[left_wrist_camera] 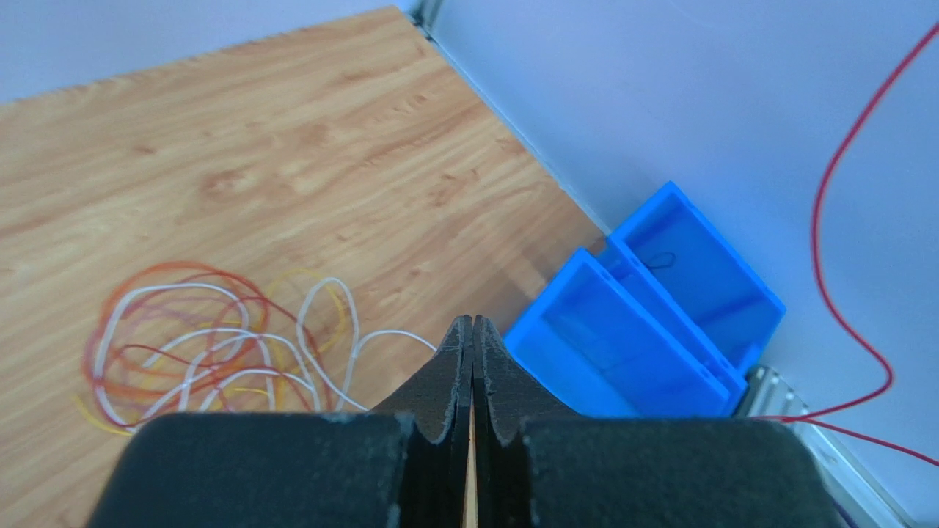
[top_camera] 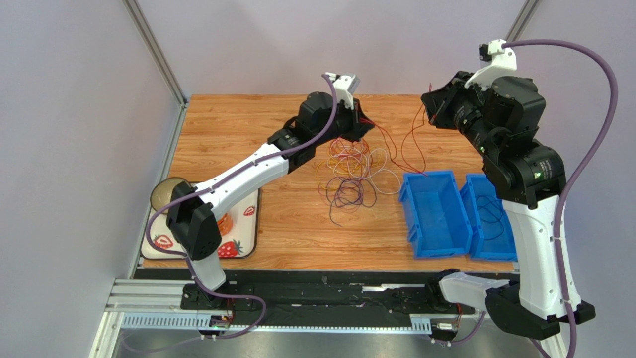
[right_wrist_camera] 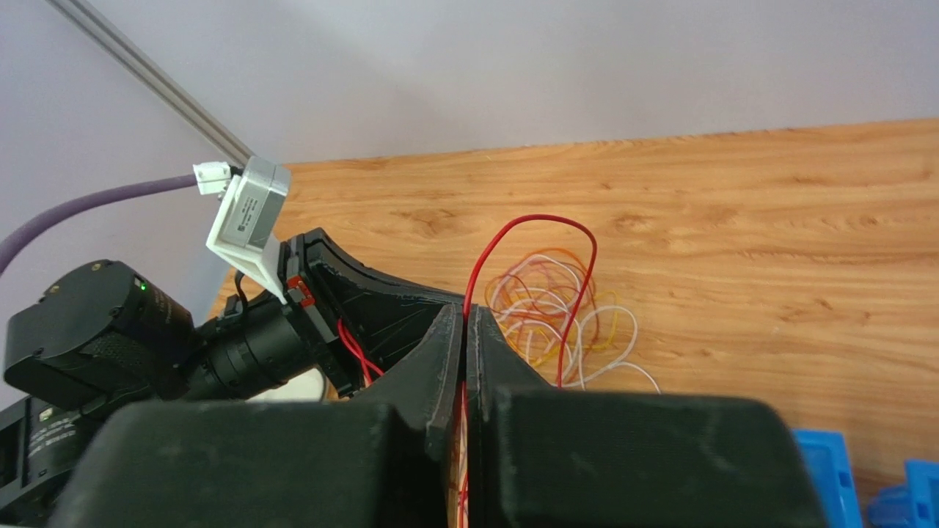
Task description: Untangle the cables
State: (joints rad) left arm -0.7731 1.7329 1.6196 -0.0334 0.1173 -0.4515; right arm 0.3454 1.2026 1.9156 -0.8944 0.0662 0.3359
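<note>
A tangle of thin cables (top_camera: 352,173) in orange, white, purple and yellow lies on the wooden table mid-way between the arms; it also shows in the wrist views as tangle (left_wrist_camera: 209,341) and tangle (right_wrist_camera: 551,303). One red cable (top_camera: 404,153) is lifted out of it and strung in the air between both grippers. My right gripper (top_camera: 431,102) is raised at the back right, and the right gripper (right_wrist_camera: 464,314) is shut with the red cable (right_wrist_camera: 540,220) running between its jaws. My left gripper (top_camera: 363,123) hovers above the tangle's far edge. The left gripper (left_wrist_camera: 473,322) is shut, and the red cable (left_wrist_camera: 817,220) disappears behind its right finger.
Two blue bins stand side by side right of the tangle: the nearer bin (top_camera: 429,177) and the outer bin (top_camera: 478,181), which holds a dark wire. A strawberry-print mat (top_camera: 240,245) with a round dish (top_camera: 170,194) lies at the left front. Grey walls enclose the table.
</note>
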